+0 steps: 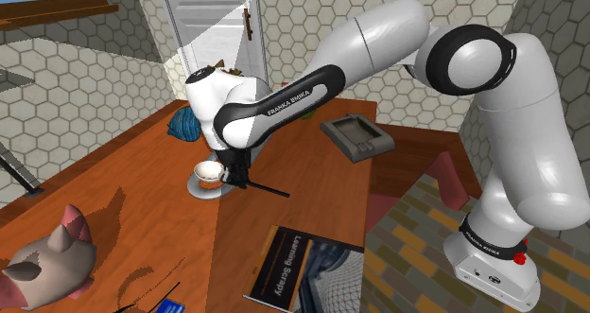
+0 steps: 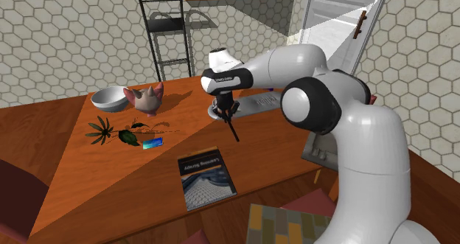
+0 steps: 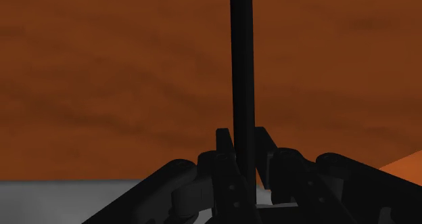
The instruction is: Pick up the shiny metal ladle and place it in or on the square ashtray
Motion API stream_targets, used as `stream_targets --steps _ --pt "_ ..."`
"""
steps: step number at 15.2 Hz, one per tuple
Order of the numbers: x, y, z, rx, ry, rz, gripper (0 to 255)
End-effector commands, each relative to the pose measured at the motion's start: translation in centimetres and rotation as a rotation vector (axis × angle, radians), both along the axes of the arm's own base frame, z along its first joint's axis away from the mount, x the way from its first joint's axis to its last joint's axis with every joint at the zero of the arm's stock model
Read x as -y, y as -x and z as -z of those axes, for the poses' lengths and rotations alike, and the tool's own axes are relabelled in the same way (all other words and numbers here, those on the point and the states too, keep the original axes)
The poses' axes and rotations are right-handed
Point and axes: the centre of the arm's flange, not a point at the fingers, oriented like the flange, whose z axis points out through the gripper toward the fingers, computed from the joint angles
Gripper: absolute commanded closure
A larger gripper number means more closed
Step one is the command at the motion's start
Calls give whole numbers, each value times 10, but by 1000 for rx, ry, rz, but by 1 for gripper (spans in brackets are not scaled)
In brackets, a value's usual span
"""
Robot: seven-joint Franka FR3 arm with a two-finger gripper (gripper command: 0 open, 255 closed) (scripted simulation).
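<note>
One gripper [image 3: 242, 143] clasping one ladle [image 3: 241, 53], one ashtray [image 1: 357, 137]

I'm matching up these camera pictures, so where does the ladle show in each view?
Shoulder view: the ladle sits left of centre, under the end effector, thin dark handle pointing to the picture's right.
Second exterior view: the ladle is just above centre, slanting down toward the book.
Wrist view: the ladle shows as a dark handle clasped by the end effector.
Shared landmark: the book, below the ladle in both exterior views.

Black-handled ladle [image 1: 210, 175], pale shiny bowl; dark grey square ashtray [image 1: 357, 137] apart.
</note>
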Motion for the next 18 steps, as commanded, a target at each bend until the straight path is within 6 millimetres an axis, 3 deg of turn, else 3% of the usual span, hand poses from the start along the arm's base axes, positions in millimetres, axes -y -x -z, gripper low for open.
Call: stream_targets --steps 1,18 --pt "0 -2 -11 0 0 0 255" --pt "0 -2 -100 0 0 0 255"
